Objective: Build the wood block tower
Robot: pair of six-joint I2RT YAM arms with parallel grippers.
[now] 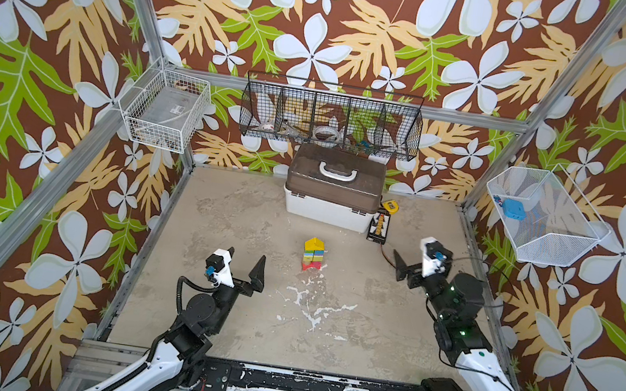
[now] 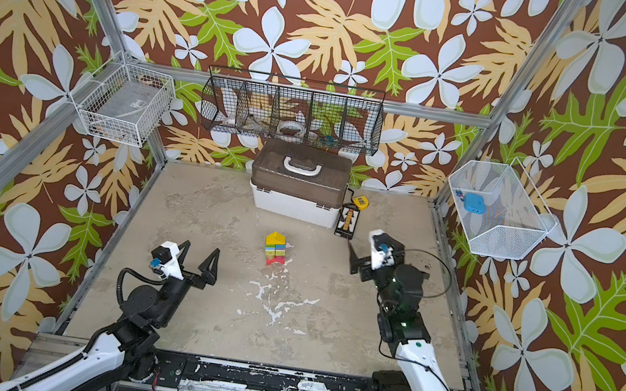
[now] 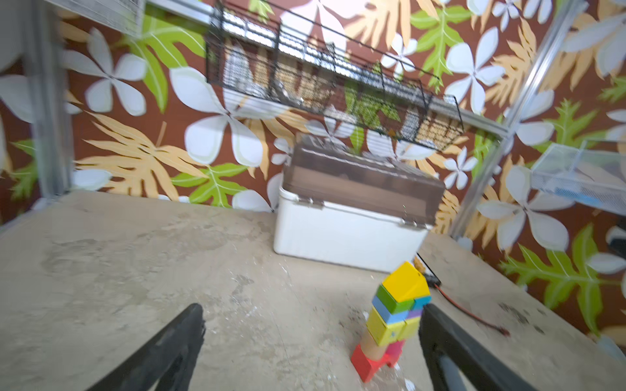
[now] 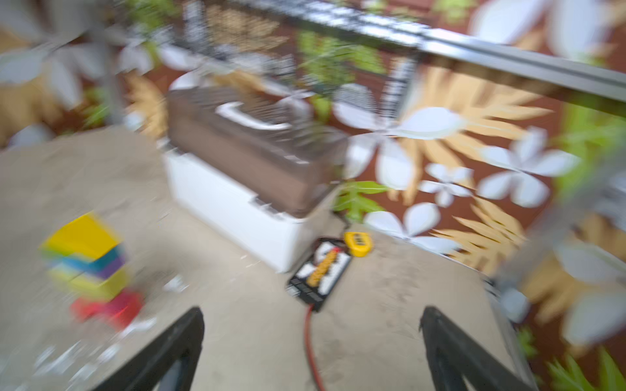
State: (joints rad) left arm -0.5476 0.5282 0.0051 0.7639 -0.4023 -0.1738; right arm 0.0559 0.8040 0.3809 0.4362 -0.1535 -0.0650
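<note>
The tower (image 1: 313, 253) (image 2: 274, 248) stands upright mid-table in both top views, its wood blocks stacked narrowly: a red piece at the bottom, then yellow, blue, green, teal and purple cubes, and a yellow cap on top. My left gripper (image 1: 244, 264) (image 2: 198, 257) hovers open to the tower's near left, holding nothing. The left wrist view shows the tower (image 3: 396, 315) just inside one finger (image 3: 450, 345), not touching it. My right gripper (image 1: 413, 258) (image 2: 366, 250) is open and empty, well to the tower's right. The right wrist view is blurred, with the tower (image 4: 91, 267) off to one side.
A white box with a brown lid (image 1: 333, 191) sits at the back of the table. Beside it lie a black board (image 1: 378, 225) with a red wire and a yellow tape measure (image 1: 389, 206). Wire baskets (image 1: 331, 119) hang on the walls.
</note>
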